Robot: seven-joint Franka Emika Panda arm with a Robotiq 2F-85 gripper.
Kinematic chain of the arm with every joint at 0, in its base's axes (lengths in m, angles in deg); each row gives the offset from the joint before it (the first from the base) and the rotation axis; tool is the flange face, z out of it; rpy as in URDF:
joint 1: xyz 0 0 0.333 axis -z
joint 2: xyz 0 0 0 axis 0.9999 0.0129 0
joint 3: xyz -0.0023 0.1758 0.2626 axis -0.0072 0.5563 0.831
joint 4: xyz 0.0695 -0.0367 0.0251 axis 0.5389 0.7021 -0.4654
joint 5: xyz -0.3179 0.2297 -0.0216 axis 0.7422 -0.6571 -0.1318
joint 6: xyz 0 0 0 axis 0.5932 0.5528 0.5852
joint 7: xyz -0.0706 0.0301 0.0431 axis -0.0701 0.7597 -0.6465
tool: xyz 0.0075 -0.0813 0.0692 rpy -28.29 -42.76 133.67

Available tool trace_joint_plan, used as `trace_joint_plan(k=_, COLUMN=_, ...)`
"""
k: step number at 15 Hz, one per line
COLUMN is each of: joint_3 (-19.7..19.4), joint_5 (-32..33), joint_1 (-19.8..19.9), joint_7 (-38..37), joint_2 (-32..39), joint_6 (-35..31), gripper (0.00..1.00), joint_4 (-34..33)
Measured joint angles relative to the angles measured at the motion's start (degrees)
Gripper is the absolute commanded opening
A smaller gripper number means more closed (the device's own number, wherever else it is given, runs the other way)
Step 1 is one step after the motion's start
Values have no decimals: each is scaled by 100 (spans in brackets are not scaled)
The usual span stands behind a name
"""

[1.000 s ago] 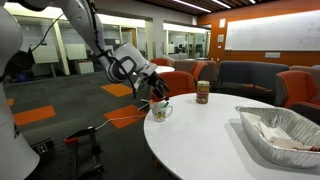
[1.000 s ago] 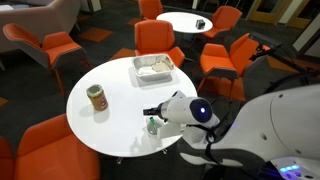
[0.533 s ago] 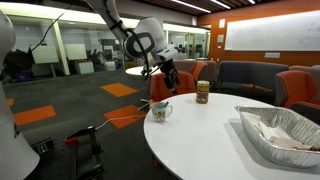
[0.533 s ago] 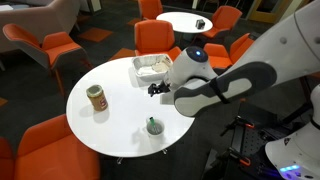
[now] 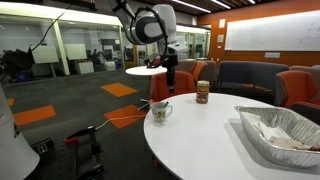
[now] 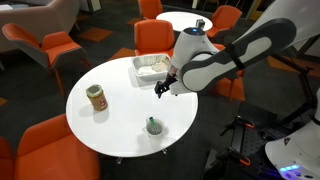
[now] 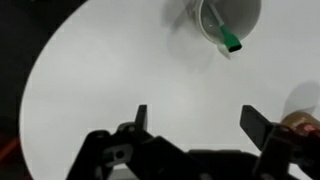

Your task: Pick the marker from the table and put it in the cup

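Thin green marker (image 7: 230, 41) sits inside small white mug (image 7: 240, 12), near the edge of round white counter (image 7: 100, 70). Tool (image 7: 198, 125) spread wide, empty, well above. Task looks done; nothing left.

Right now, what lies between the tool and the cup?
Nothing. In the wrist view only bare white table separates the open tool from the cup, which holds the marker.
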Motion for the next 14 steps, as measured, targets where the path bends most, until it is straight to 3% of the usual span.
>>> trace_joint_plan(k=3, joint_3=719, joint_5=521, joint_1=827, joint_7=-30, joint_2=-67, joint_6=0, gripper=100, joint_4=-2)
trace_joint_plan(k=5, joint_3=1029, joint_5=773, joint_1=1167, joint_7=-92, joint_2=-89, joint_6=-8, gripper=100, joint_4=-2)
trace_joint_plan(k=9, joint_3=1348, joint_5=1192, joint_1=1463, joint_7=-234, joint_2=-151, joint_6=-112, gripper=100, joint_4=-1)
trace_joint_plan(k=14, joint_3=1682, joint_5=1252, joint_1=1635, joint_7=-234, joint_2=-402, joint_6=-117, gripper=100, joint_4=39)
